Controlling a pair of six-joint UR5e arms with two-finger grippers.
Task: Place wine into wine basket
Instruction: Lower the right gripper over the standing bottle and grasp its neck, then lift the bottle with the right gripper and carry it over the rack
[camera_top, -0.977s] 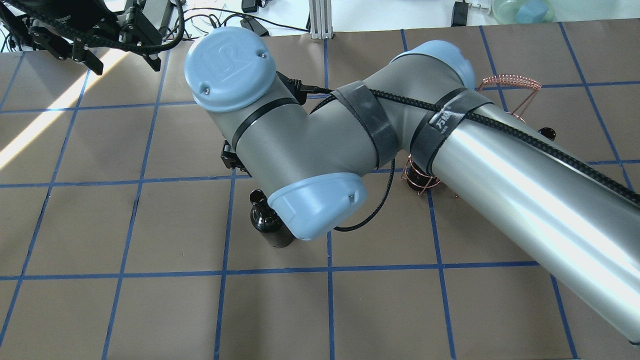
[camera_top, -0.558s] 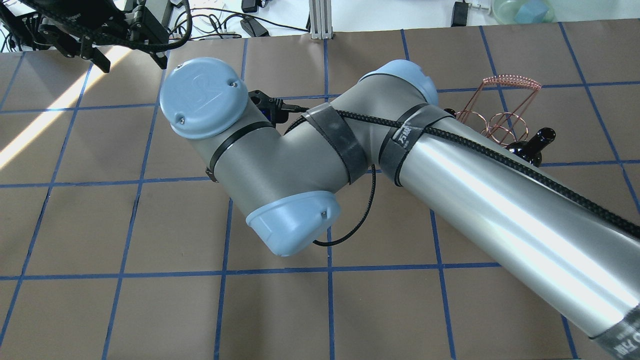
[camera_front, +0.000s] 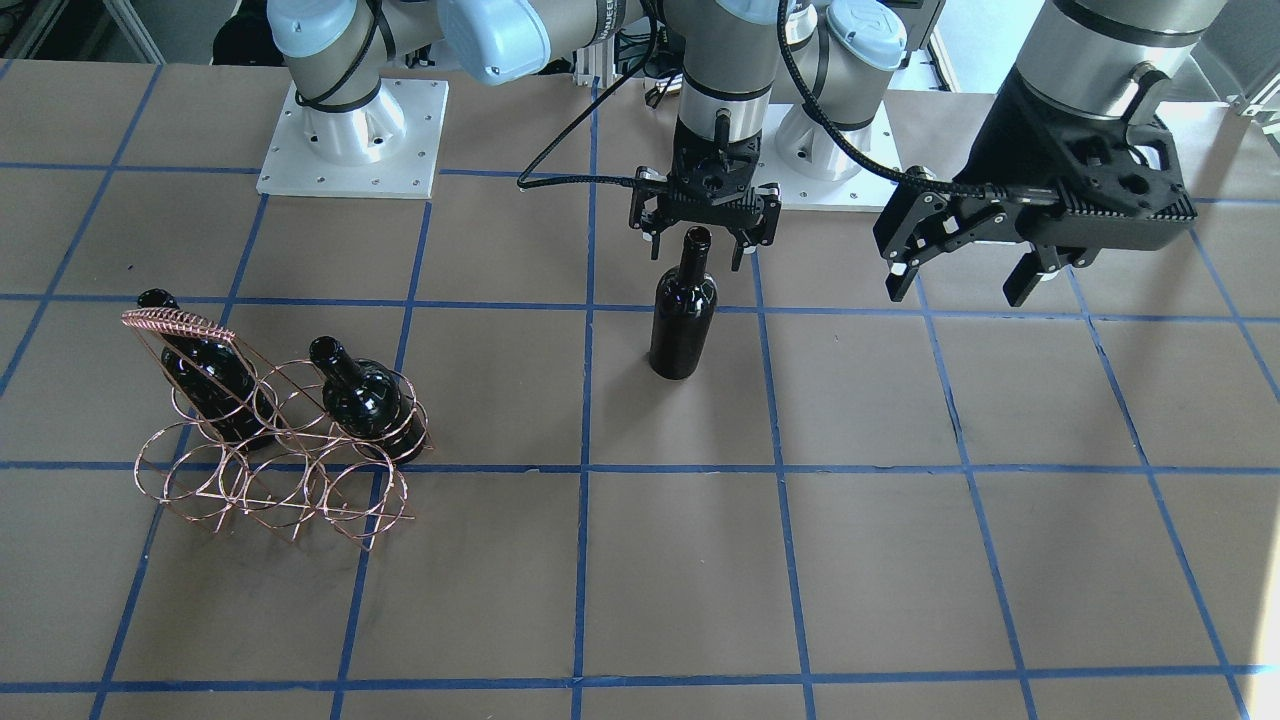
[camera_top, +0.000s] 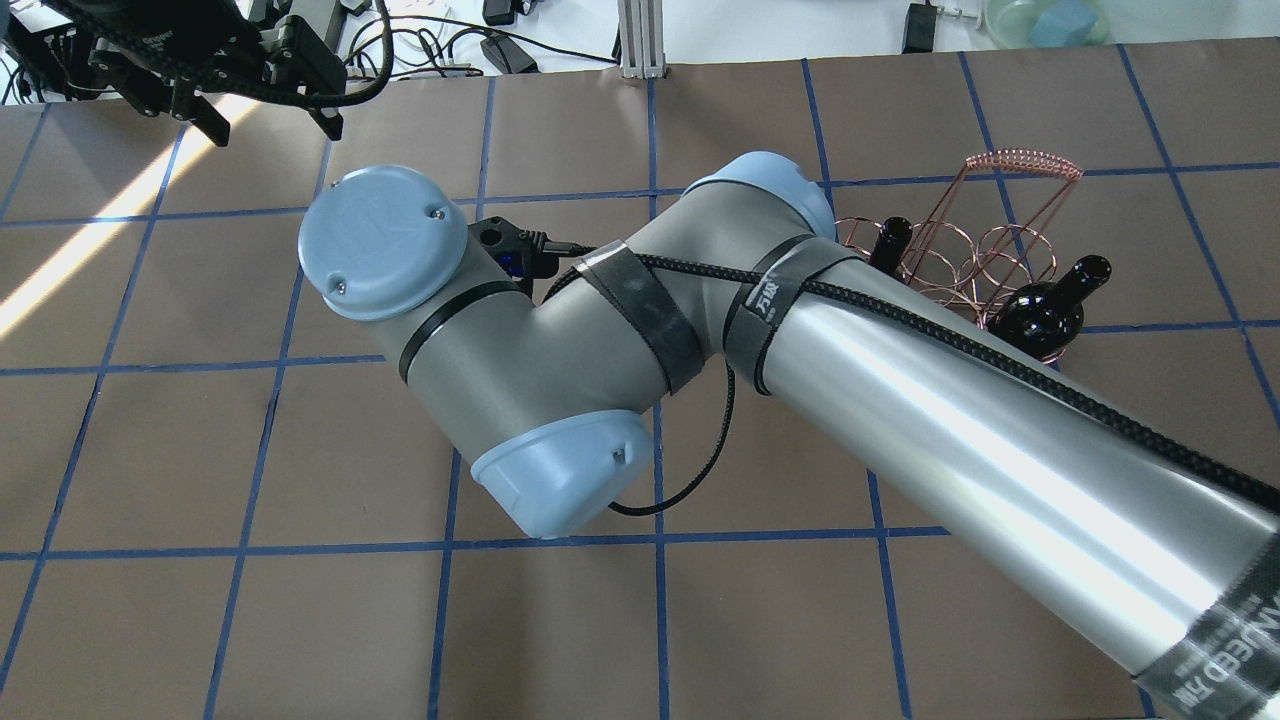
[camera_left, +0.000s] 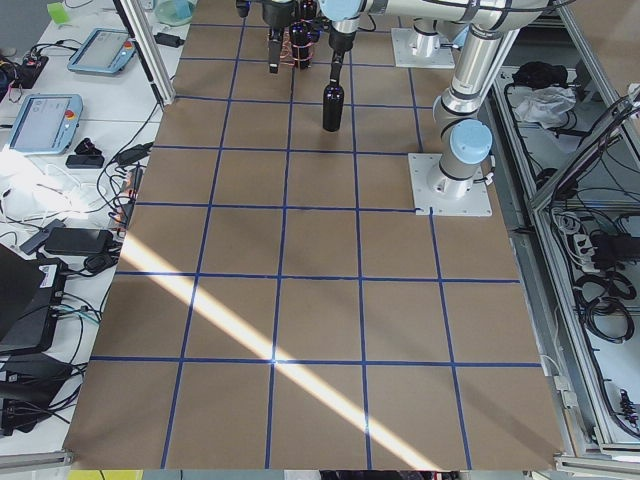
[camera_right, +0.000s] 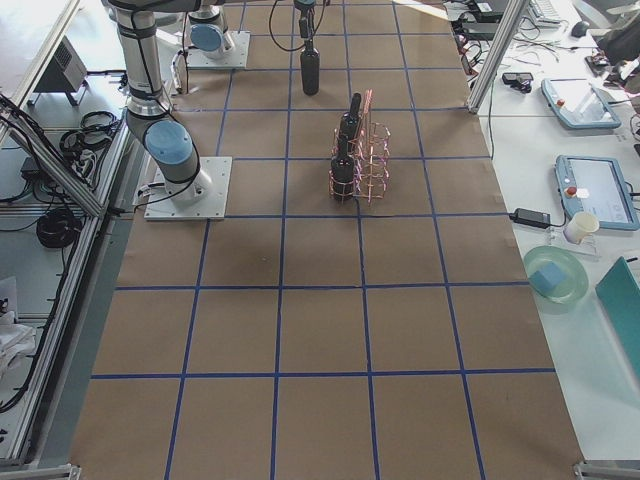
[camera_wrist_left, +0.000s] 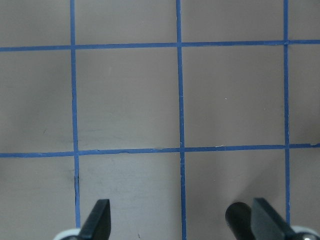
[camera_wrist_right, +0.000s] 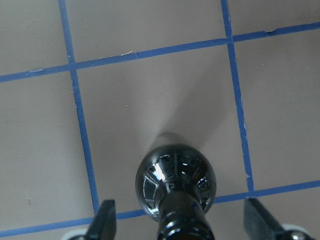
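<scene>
One dark wine bottle stands upright alone on the brown table near the robot; the right wrist view shows it from above. My right gripper is open, with its fingers on either side of the bottle's neck top and apart from it. In the overhead view my right arm hides this bottle and gripper. The copper wire wine basket stands at the front view's left and holds two other bottles in its far row. My left gripper is open and empty, raised above the table.
The basket also shows in the overhead view beside my right forearm. The table is brown paper with a blue tape grid. Both arm bases stand at its far edge. Off-table benches hold tablets and cables.
My right arm's elbow and wrist have swung left in the overhead view, now covering the lone bottle and uncovering the basket with its two bottles. The left gripper has shifted slightly.
</scene>
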